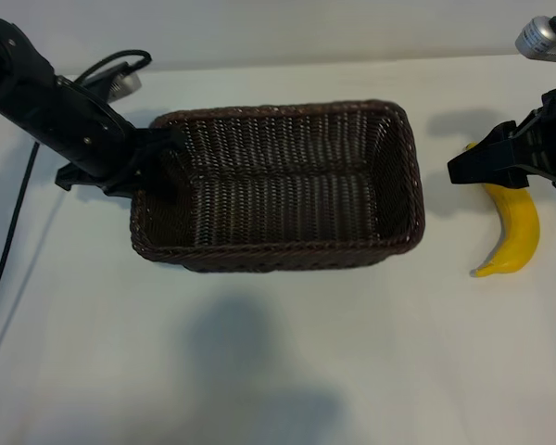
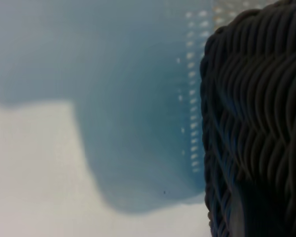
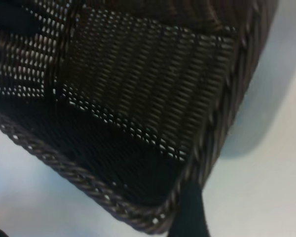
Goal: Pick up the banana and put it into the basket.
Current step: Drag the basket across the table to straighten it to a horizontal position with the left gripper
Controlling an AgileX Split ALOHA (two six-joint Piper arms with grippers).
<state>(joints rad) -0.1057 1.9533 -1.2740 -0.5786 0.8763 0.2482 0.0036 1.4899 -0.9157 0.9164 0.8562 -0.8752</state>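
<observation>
Both arms matte black — a black cable trailing.

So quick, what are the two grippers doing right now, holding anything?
Left gripper: at the basket's left rim; open or shut cannot be told.
Right gripper: open, holding nothing, above the banana.

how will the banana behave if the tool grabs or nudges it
The banana lies flat on its curved side on the table, so a nudge would probably spin it, not roll it. Its smooth peel may slip under a light pinch. It looks stiff enough to lift without drooping, though a hard squeeze could bruise it.
</observation>
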